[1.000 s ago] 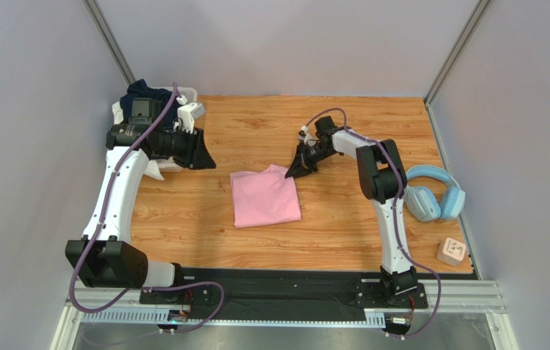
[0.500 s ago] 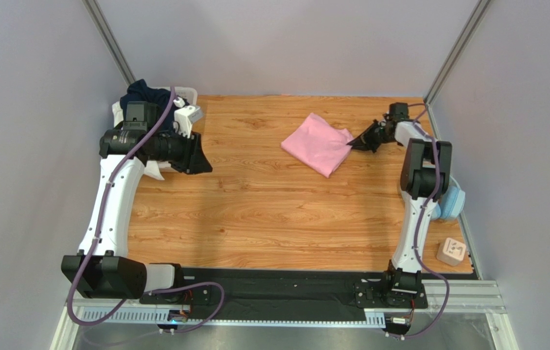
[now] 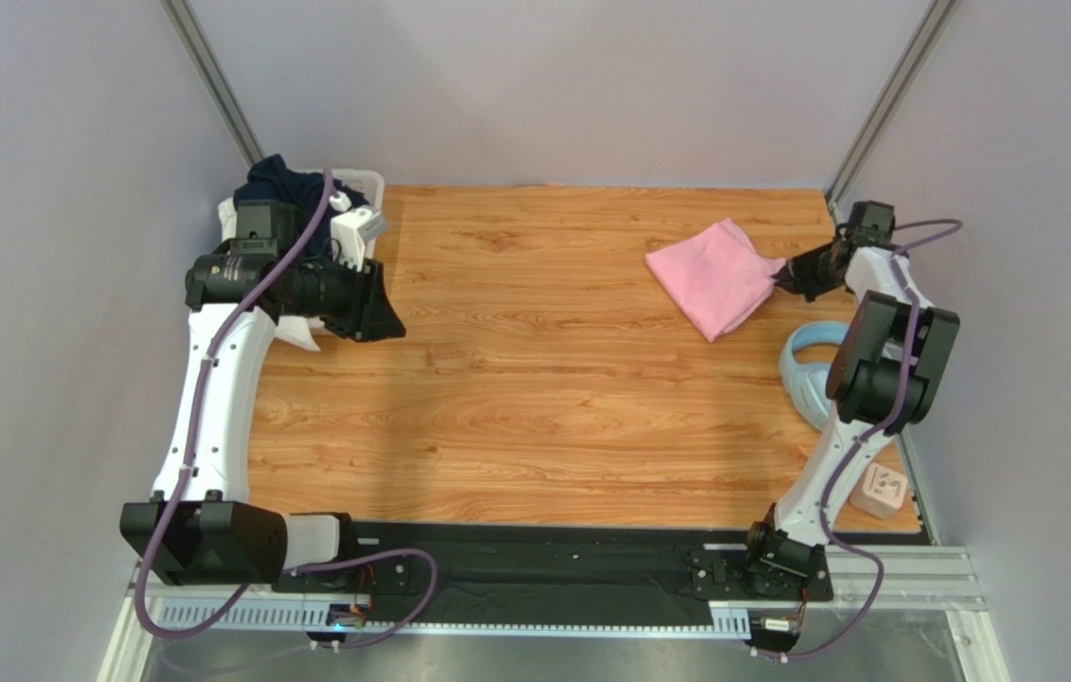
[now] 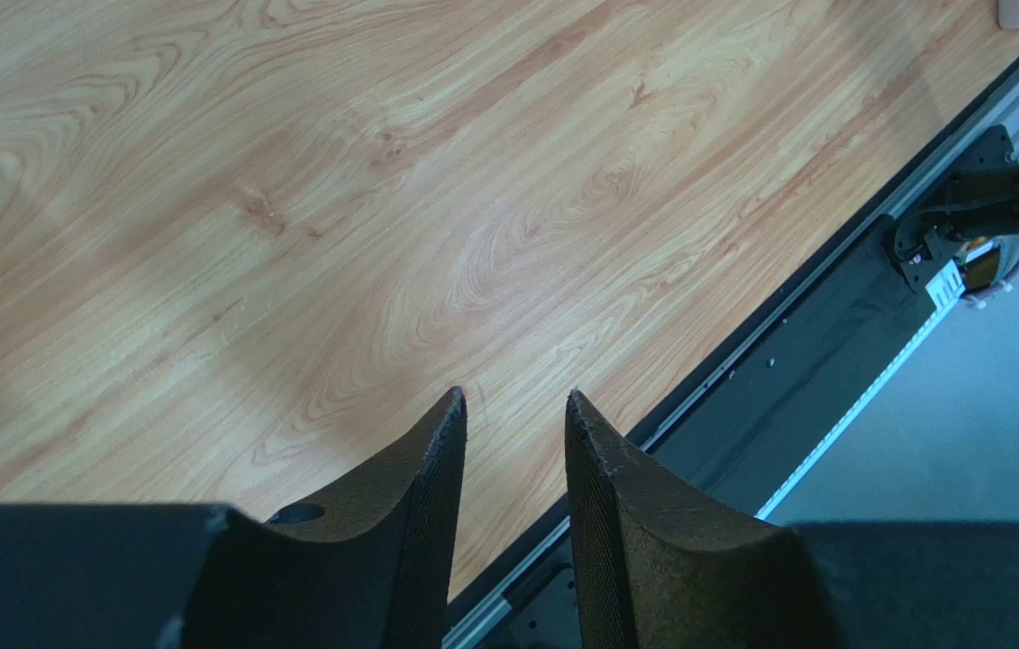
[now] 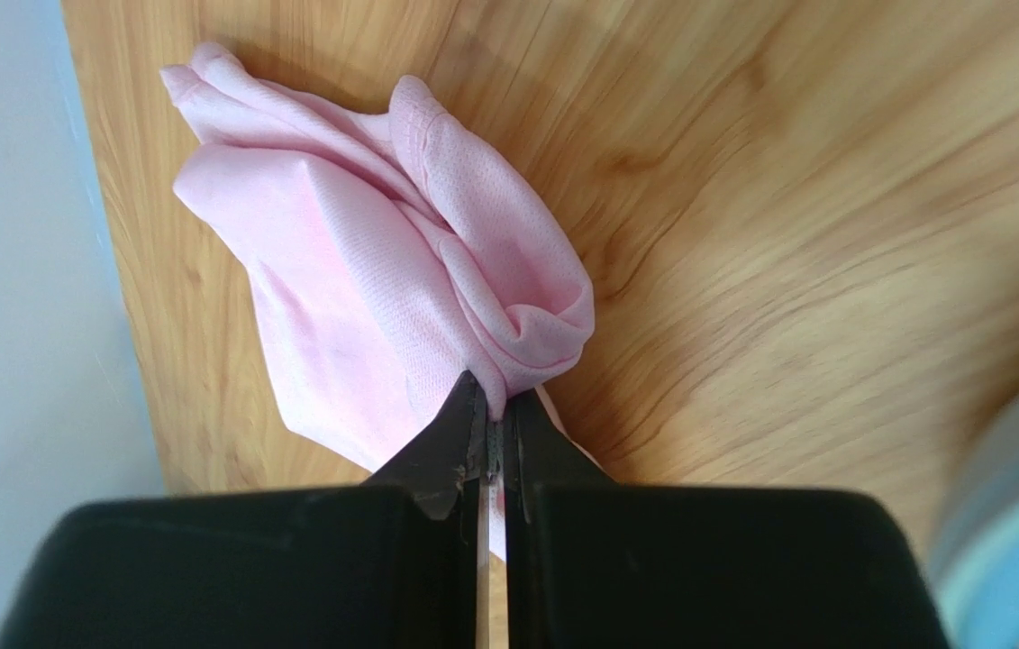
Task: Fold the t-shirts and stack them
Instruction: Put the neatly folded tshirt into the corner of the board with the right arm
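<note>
The folded light pink t-shirt (image 3: 714,274) lies at the far right of the table, near the back corner; it also shows in the right wrist view (image 5: 379,291), bunched at its near edge. My right gripper (image 3: 783,279) (image 5: 494,406) is shut on that bunched edge. The dark navy t-shirt (image 3: 282,185) sits heaped in the white basket (image 3: 367,182) at the back left. My left gripper (image 3: 387,307) (image 4: 515,406) is open and empty, hanging over bare table just right of the basket.
Light blue headphones (image 3: 808,372) lie by the right edge, partly under my right arm; their rim shows in the right wrist view (image 5: 1015,514). A small tan block (image 3: 880,490) sits at the front right. The black rail (image 3: 527,554) runs along the near edge.
My right gripper has dragged the pink t-shirt from the table's middle up and to the far right corner, the shirt turning as it went. The left arm has barely moved.
</note>
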